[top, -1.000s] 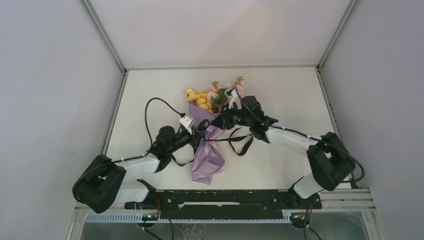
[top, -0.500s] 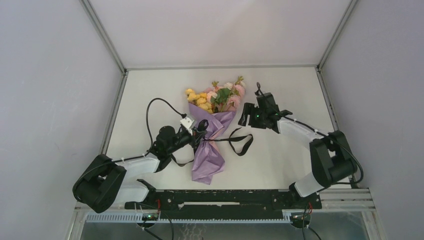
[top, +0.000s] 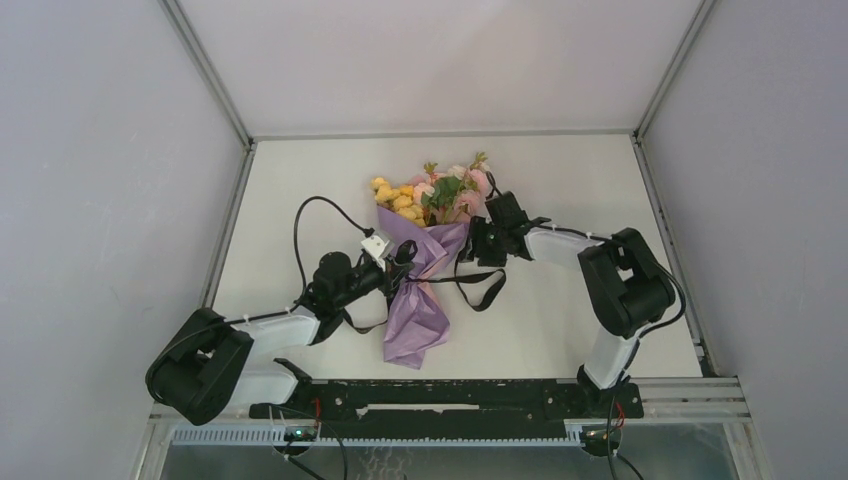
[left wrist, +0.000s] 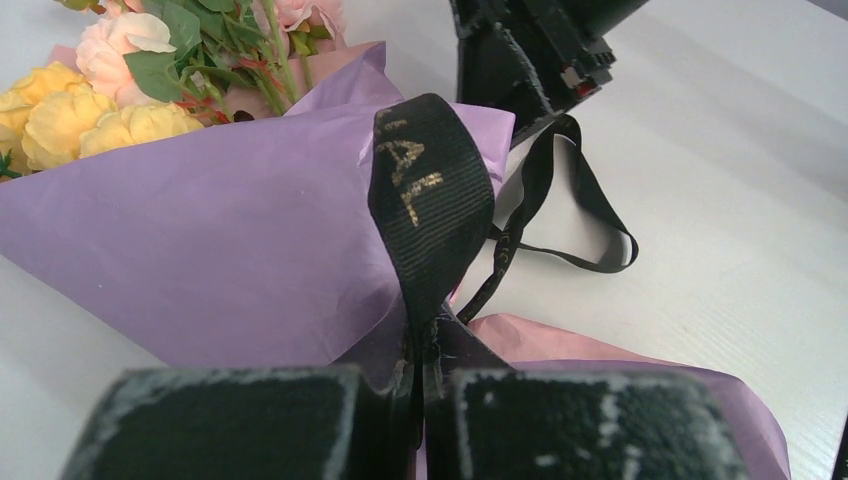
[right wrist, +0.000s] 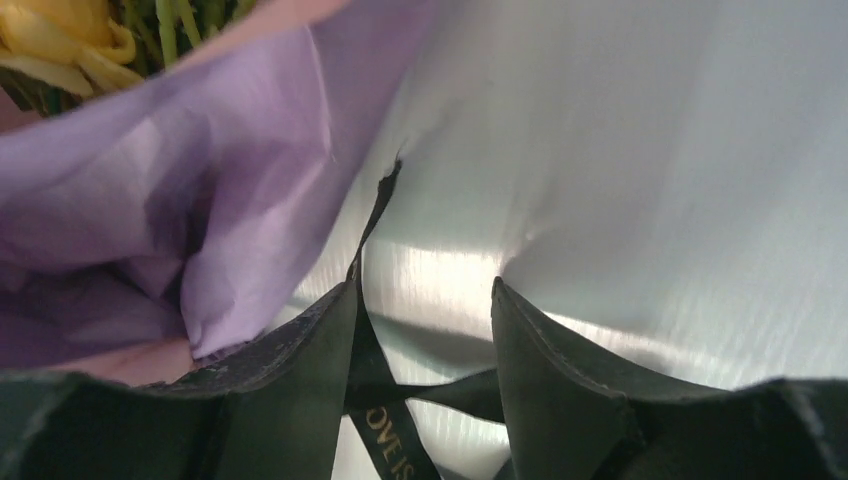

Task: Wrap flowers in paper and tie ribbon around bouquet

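The left jaws are pressed together on the black ribbon point(left wrist: 430, 200), pinching it at the base of a short upright loop whose face carries gold lettering. Right behind that loop is the lilac paper point(left wrist: 200, 240), wrapped as a cone with its pink inner face showing along the rim. The right jaws stand spread and grip nothing. They are low over the counter point(top: 560, 190), just beside the right edge of the cone. A thin strand of ribbon runs from the paper's edge into the gap between them, and a lettered stretch crosses underneath; whether the tips touch it cannot be told. The flowers point(top: 430, 195), yellow, pink and white with green leaves, spill out of the wide end of the cone. The bouquet point(top: 420, 270) lies flat near the middle of the counter, with its blooms toward the far wall and its crumpled tail toward the arm bases. A slack loop of ribbon lies on the counter to the right of the cone's narrow waist. The left arm point(top: 270, 330) reaches in from the near left and the right arm point(top: 620, 280) folds in from the right.
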